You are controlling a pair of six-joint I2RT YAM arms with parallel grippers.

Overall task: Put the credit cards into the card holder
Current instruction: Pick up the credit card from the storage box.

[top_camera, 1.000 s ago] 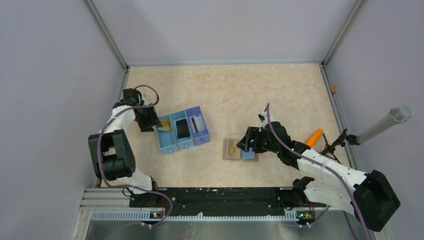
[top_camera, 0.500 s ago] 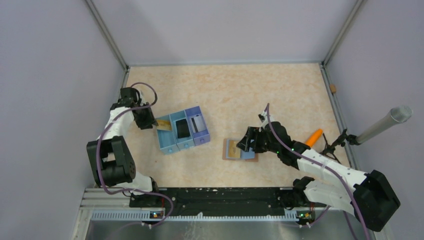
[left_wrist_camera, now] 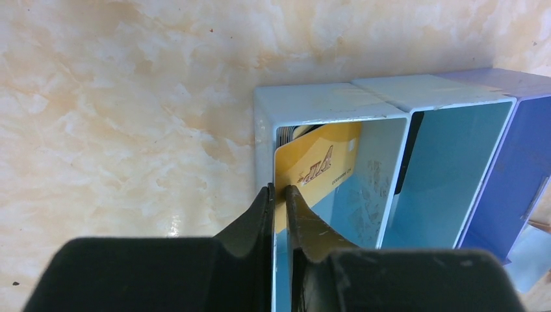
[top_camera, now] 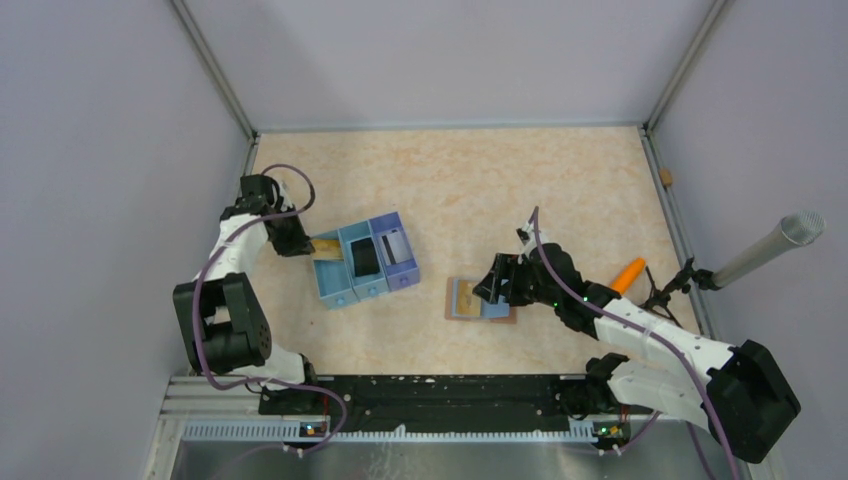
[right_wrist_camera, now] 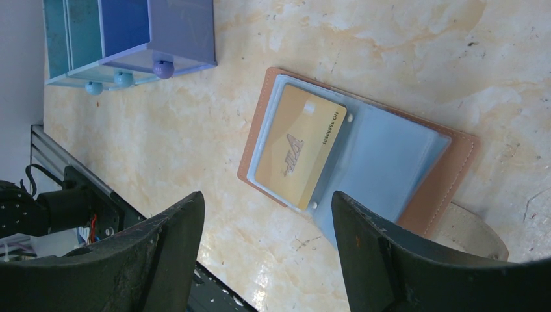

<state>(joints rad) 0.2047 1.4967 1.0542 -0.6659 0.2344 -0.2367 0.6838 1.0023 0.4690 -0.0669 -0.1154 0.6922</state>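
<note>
Quick status from my side. My left gripper is down at the blue box, at its leftmost compartment, the pale blue one. The fingers are pretty much together, with just a sliver of gap, and that sliver is filled by the edge of a yellow-gold card. So I'd call it clamped on the card's near edge. The card stands on edge inside that compartment, leaning against the left wall, printed face toward the middle of the box. There's something thin tucked behind it at the top, but I can't tell what.

My right gripper is the opposite story: jaws spread wide, nothing between them, touching nothing. It hangs just above the card holder, which lies open and flat on the table, well apart from the box. A second gold card sits on the holder's left half, on top of the light blue plastic sleeve and a bit skewed against it. From the wrist view I can't say whether it's slid into a pocket or just lying on the sleeve.

There's also an orange carrot-shaped thing on the table off to my right, clear of both grippers.
</note>
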